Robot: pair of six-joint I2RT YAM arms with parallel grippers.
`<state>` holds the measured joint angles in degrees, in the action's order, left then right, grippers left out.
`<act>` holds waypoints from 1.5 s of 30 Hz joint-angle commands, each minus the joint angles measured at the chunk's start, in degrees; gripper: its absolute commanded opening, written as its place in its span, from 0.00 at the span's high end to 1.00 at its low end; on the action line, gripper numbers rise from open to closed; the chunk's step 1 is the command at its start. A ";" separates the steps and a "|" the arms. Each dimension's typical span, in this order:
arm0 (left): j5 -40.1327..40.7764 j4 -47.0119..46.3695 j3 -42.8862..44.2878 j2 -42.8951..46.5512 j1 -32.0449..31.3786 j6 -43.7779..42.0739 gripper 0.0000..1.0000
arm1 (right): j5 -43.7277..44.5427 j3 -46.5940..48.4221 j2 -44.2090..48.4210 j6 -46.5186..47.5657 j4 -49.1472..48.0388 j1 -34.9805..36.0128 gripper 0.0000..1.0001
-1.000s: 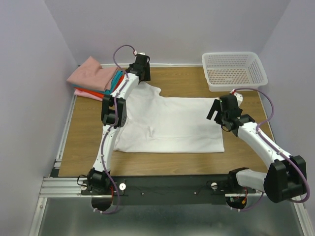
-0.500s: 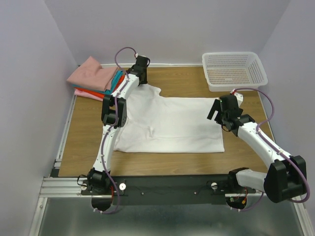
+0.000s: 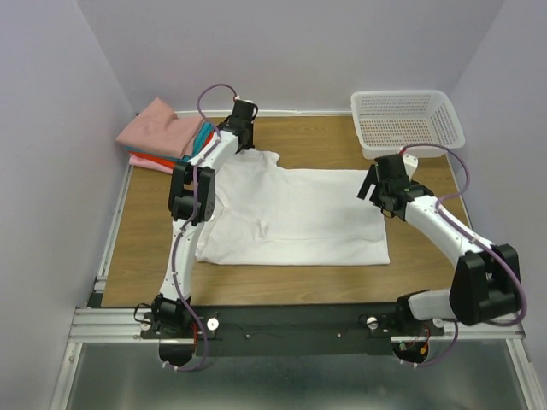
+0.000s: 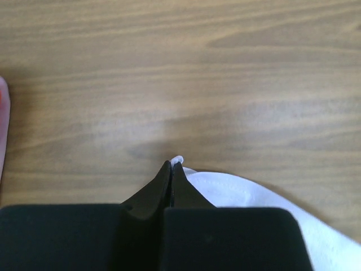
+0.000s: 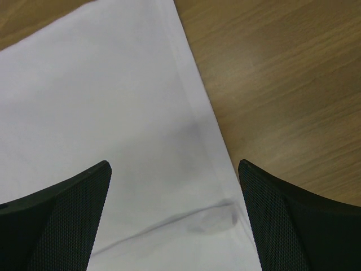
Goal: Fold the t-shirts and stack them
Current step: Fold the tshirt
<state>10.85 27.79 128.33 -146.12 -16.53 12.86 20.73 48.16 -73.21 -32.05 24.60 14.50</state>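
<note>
**Position relative to the end effectors.** The plain white cotton t-shirt (image 3: 295,218) lies flat at the centre of the wooden table (image 3: 154,248). Its long axis runs left to right, with the sleeve end at the left and the straight hem at the right. The cloth extends toward the near edge from both grippers, which stand at its far edge.

**Left gripper** (image 3: 245,143). It sits at the far-left corner of the garment. In the left wrist view the left gripper (image 4: 171,166) has its fingers pressed together, with a small tip of white fabric (image 4: 254,195) pinched between them.

**Right gripper** (image 3: 374,190). It sits at the far-right corner. In the right wrist view the right gripper (image 5: 172,164) has its fingers spread wide and grips nothing. The hem edge (image 5: 141,113) runs beneath the gap. Contact with the cloth cannot be confirmed.

**Assessment.** The right arm is the nearer one to the free hem corner. That corner probably needs gripping before the far edge can be carried toward the near edge.

**Count.**
- Unfolded shirts: one.
- Folded shirts, stacked at the far left: four visible, namely dusty pink (image 3: 158,128), teal (image 3: 203,135), orange-red (image 3: 162,162) and light pink (image 3: 135,158).
- White perforated plastic basket (image 3: 410,150), at the far right: one.
</note>
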 commanded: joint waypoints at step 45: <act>-3.65 -26.21 -42.64 33.79 -1.39 -0.38 1.00 | 26.91 37.19 -49.76 -9.08 -0.61 -0.53 0.45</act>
<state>6.83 2.70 86.76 -116.40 -17.74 12.40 44.56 87.42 -124.16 -41.17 23.14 14.24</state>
